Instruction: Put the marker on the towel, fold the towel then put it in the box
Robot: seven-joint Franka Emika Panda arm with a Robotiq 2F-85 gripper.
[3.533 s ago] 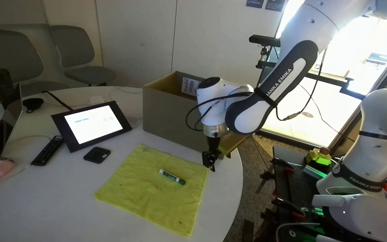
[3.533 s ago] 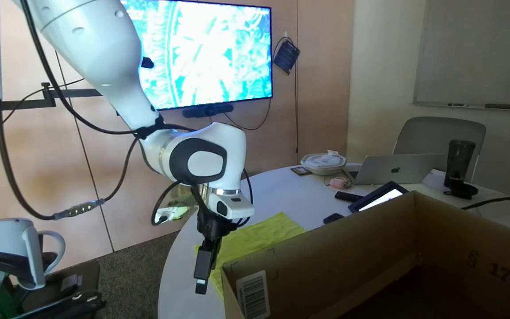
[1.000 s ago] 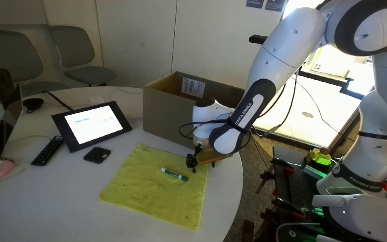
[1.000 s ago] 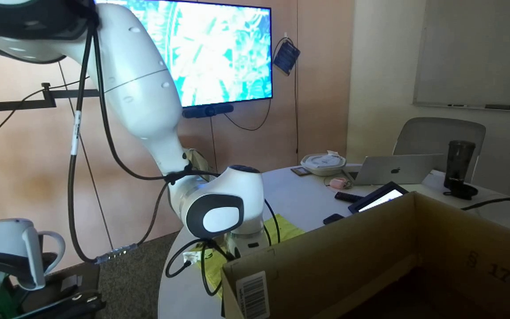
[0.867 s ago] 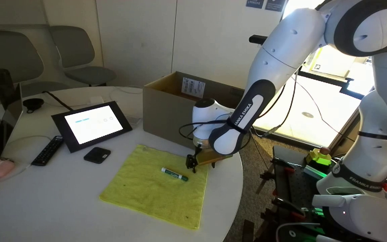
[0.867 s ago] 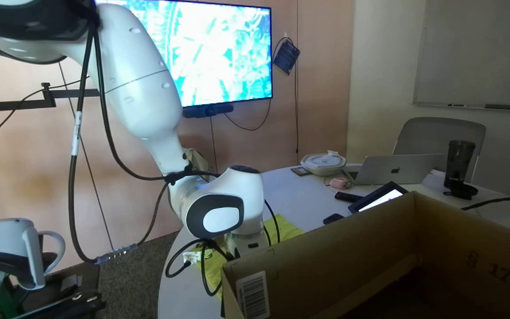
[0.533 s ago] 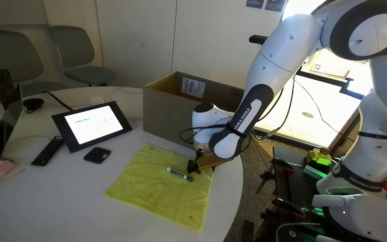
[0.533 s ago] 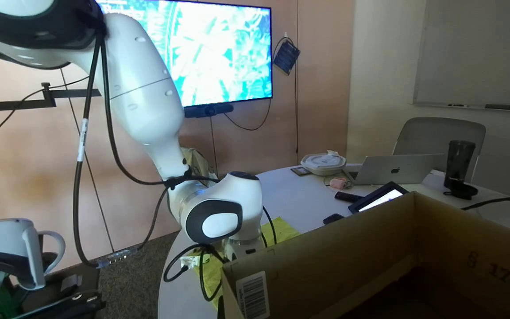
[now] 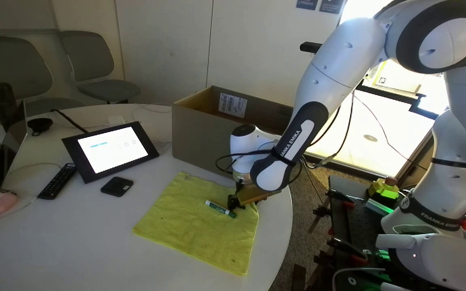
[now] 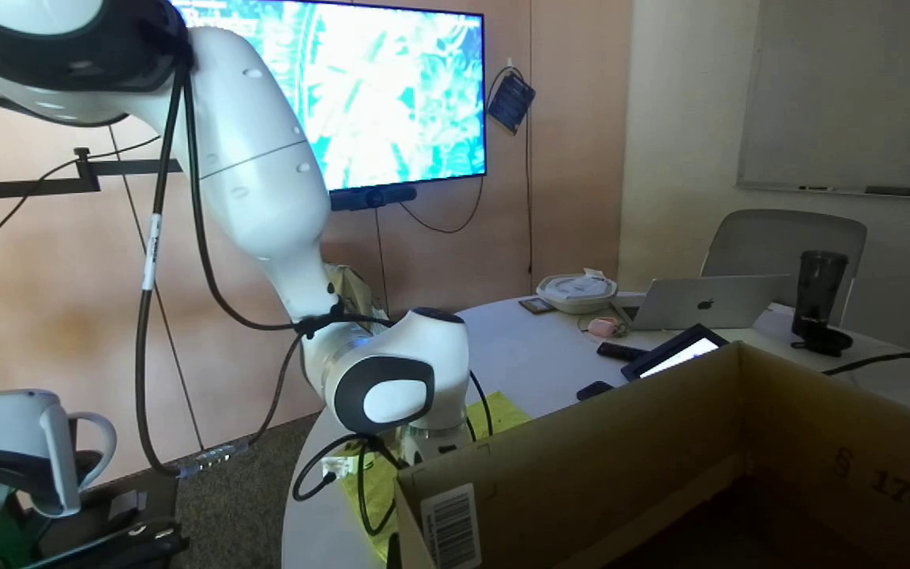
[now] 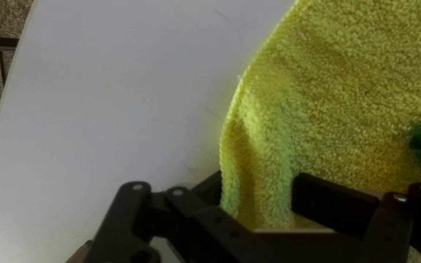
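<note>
Jaws stand part-way spread astride a raised fold of the towel, which bunches loosely between them. Just beside, on the towel, lies the marker. The round white bench, faintly marked, carries these, the box and a tablet. Around it are grey chairs, a lit wall screen and a whiteboard.

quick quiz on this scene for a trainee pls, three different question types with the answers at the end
1. True or false: the marker lies on the towel.
2. Which thing bears the large barcode label? a) the laptop b) the box c) the remote
3. Fill in: in the wrist view, the fingers stand on either side of a raised part of the ____.

Key: 1. True 2. b 3. towel
</note>
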